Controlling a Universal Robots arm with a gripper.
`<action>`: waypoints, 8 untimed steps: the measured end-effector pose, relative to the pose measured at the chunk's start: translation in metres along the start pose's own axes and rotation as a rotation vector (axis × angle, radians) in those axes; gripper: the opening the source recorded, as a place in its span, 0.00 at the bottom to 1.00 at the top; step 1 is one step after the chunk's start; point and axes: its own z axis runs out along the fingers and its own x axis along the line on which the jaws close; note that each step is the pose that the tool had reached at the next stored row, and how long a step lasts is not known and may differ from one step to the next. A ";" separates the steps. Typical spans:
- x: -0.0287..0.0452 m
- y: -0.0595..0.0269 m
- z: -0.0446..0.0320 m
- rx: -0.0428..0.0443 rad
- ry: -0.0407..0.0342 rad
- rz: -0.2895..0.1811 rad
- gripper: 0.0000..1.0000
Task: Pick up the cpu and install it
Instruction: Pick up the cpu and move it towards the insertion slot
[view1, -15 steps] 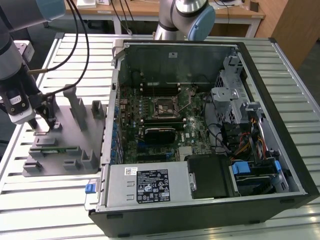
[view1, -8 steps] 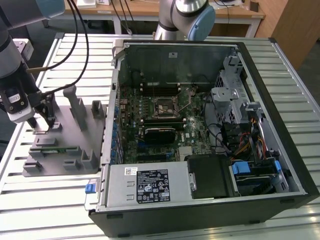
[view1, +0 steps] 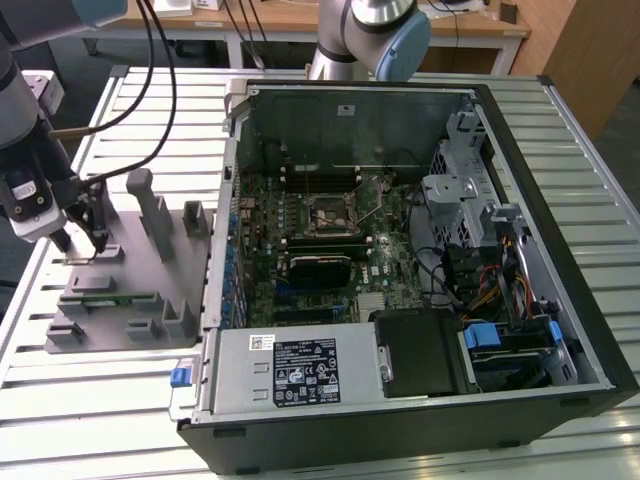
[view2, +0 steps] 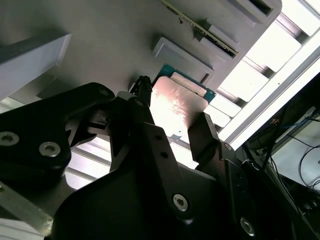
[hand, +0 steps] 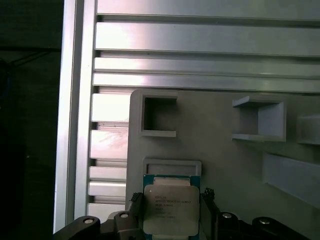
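Grey fixture (view1: 130, 295) sits on the slatted aluminium table (view1: 90, 400), on the exterior view's left of the open computer case (view1: 560, 200). We note the gripper (view1: 85, 238) low over that fixture. In both wrist views the cpu (hand: 171, 210) (view2: 177, 107), silvery top up, lies flat on the fixture just beside a raised block (hand: 172, 166), with the gripper astride it. Whether the pincer is clamped or loose we cannot tell. Board socket (view1: 335, 215) stands well apart.

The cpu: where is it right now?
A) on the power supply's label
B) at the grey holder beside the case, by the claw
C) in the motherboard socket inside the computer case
B: in both wrist views the cpu is at the grey holder, right by the claw.
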 end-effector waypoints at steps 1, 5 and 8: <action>0.0000 0.0000 -0.0013 0.0000 0.0000 0.000 0.54; 0.0001 0.0002 -0.0059 0.0000 0.0000 0.000 0.54; 0.0001 0.0004 -0.0096 0.0000 0.0001 0.000 0.54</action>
